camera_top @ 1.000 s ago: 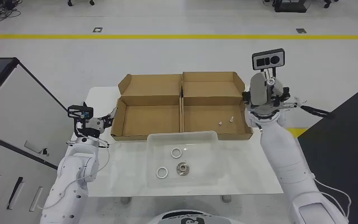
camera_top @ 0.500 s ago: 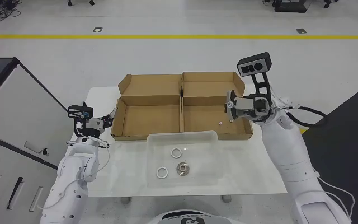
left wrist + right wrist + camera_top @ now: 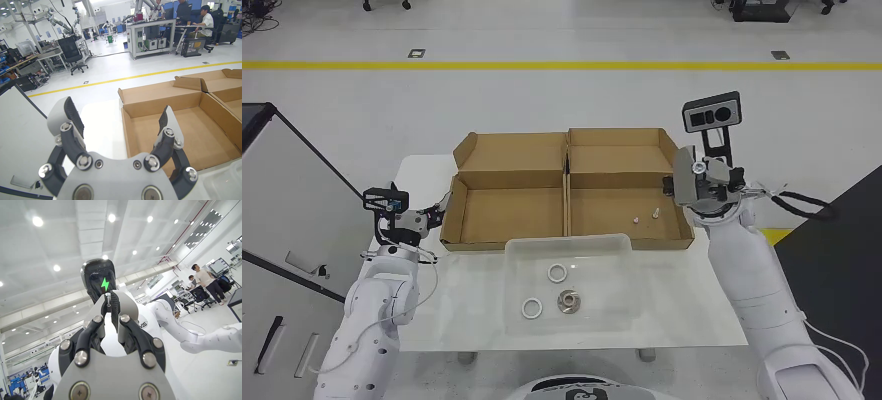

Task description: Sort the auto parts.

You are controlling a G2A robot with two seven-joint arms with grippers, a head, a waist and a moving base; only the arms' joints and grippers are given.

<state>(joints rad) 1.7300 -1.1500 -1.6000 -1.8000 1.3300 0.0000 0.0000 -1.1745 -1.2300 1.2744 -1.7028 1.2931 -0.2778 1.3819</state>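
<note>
bolt (image 3: 108,299) | right gripper (image 3: 109,296) clamped on it, back at box (image 3: 620,176) edge | left gripper (image 3: 117,105) spread

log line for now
left gripper open beside left box | right gripper shut on screw | tray: two rings, metal part | right box: two small parts

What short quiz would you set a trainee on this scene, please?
1. True or false: the left hand is open and holds nothing.
2. How many parts lie in the tray? A) two B) three C) five
3. Fill the gap: the right hand, pointing up, is shut on a small ____.

Key: 1 true; 2 B; 3 bolt.
</note>
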